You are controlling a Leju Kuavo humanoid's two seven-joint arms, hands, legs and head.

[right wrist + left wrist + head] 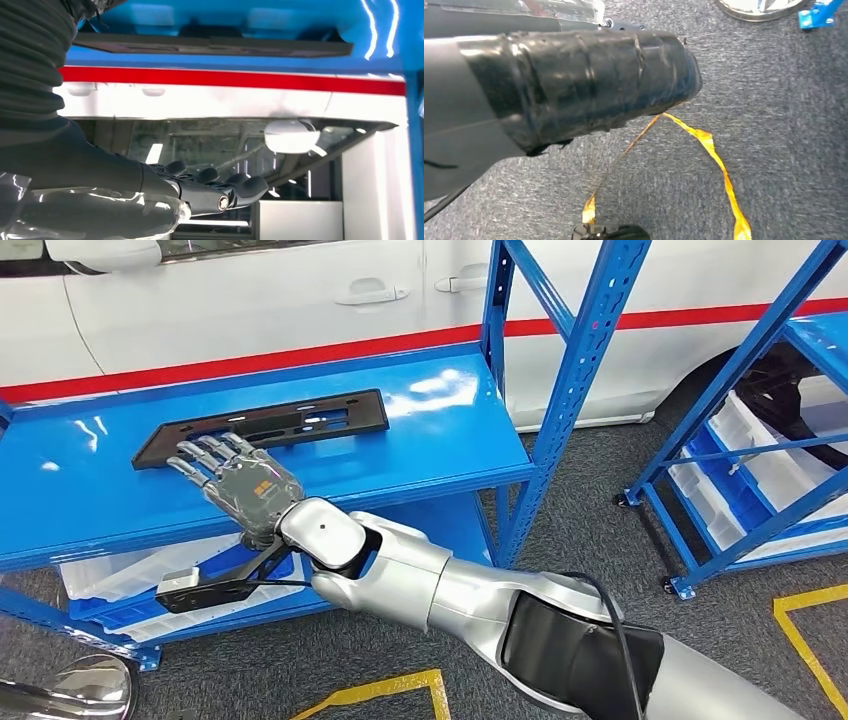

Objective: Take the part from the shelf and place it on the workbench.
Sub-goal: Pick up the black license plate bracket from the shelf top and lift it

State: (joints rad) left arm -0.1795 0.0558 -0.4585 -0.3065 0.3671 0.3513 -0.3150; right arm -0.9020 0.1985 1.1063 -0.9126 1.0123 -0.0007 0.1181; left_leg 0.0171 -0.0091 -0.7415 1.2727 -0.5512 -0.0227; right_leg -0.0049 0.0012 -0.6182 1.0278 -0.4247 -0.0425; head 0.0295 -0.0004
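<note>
The robot is at the reaching step. Its right hand (240,483) hovers over the shiny blue metal shelf (430,455), fingers (205,455) spread wide, holding nothing — tips near the flat black plastic part (262,426). Next, I think, it must slide under an edge and grip.

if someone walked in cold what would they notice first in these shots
Probably the silver right hand stretched over the glossy blue shelf, fingers spread and reaching the near edge of the flat black part lying there. Behind the shelf stands a white car with a red stripe along its side.
</note>
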